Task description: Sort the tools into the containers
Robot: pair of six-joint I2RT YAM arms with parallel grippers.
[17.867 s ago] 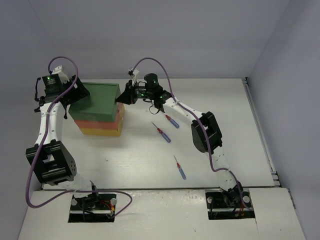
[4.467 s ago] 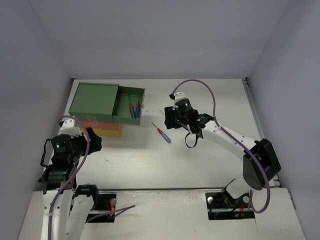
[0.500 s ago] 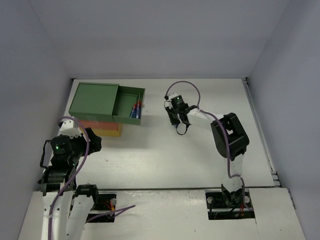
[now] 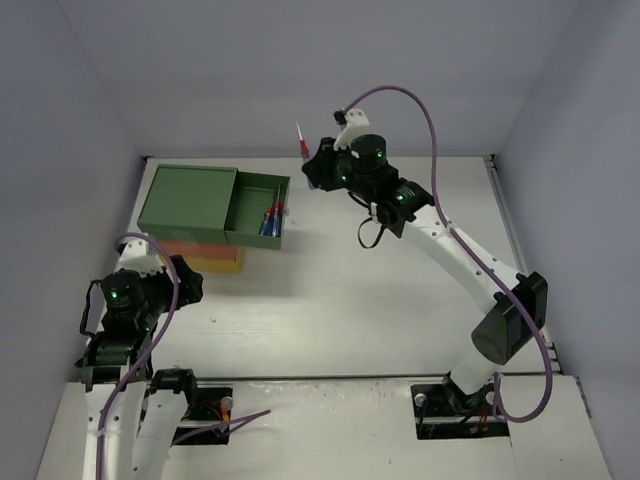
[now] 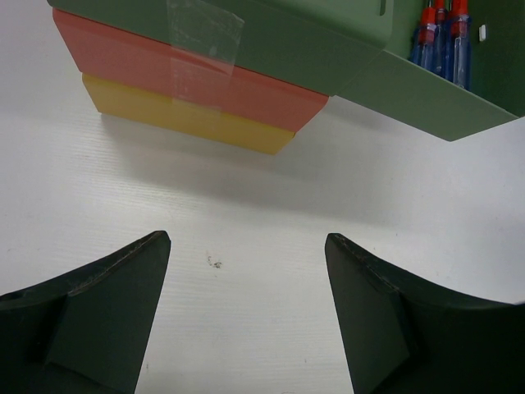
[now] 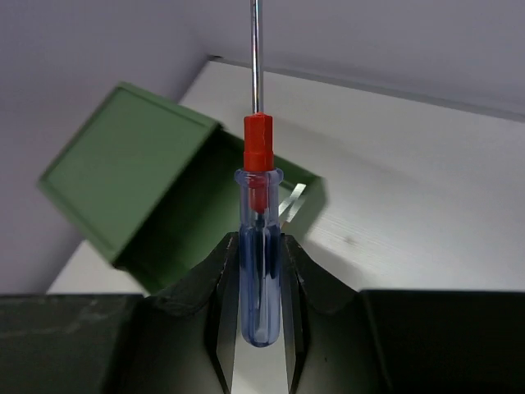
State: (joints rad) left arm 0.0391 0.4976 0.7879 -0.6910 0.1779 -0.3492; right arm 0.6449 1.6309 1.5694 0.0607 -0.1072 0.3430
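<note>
Right tool (image 6: pixel 259 250) pinching a raised screwdriver (image 6: pixel 257 152) above the counter (image 4: pixel 400 300).
Open green drawer (image 4: pixel 255 240), holding other screwdrivers (image 4: pixel 269 218), sits to its left; left tool (image 5: pixel 246 242) spread, well apart.

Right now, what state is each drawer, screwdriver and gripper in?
green drawer: pulled open.
orange-red drawer: shut.
yellow drawer: shut.
stored screwdrivers: lying in the green drawer.
held screwdriver: clamped by its blue handle, off the table.
right gripper: shut on the held screwdriver.
left gripper: open, empty.
</note>
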